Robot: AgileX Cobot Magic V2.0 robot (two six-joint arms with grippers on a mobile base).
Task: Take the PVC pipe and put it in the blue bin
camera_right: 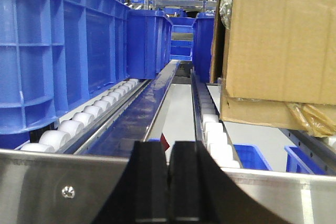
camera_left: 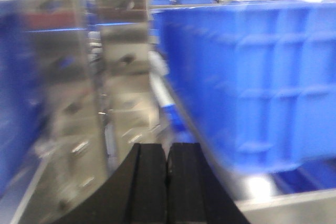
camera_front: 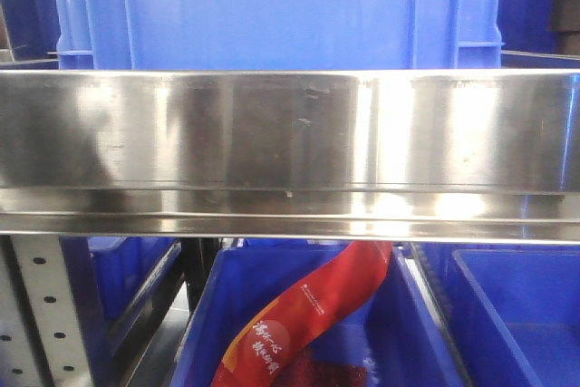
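Left pincer (camera_left: 167, 158) and right pincer (camera_right: 168, 158), fingers pressed together, empty.

Two cardboard boxes (camera_right: 278, 35), one red packet (camera_front: 308, 314)

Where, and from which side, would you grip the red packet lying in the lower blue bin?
The red packet leans up to the right, so probably take its raised upper end, clear of the blue bin walls. Come from the front, under the steel beam spanning above it.
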